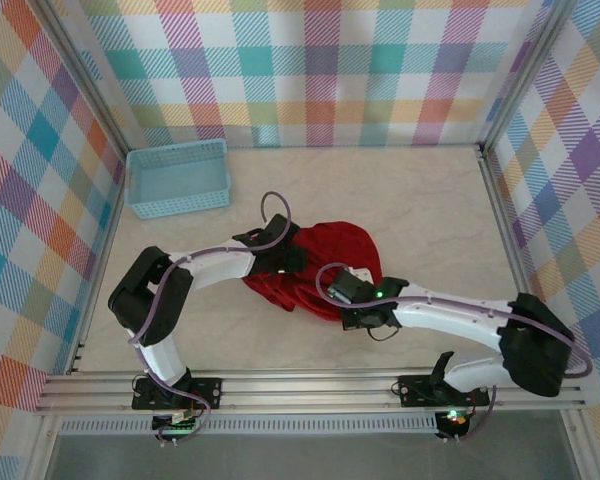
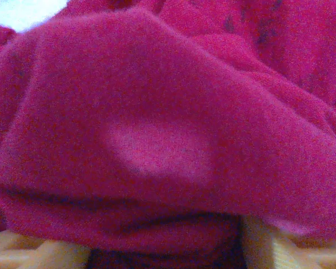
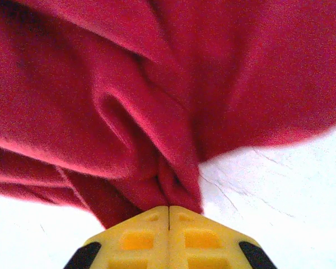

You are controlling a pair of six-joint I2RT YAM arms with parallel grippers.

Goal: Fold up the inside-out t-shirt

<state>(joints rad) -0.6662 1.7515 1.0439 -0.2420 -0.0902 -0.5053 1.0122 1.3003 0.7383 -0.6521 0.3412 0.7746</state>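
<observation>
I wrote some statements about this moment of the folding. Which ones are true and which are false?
1. The t-shirt lies spread out flat. False: it is bunched in a heap near the middle of the table.
2. The jaws of the right gripper are shut on a fold of the t-shirt. True.
3. The t-shirt is inside the light-blue basket. False: the basket stands apart at the far left, and the t-shirt lies on the table.
4. The left gripper is at the t-shirt's left side, with red cloth draped close before its camera. True.
</observation>
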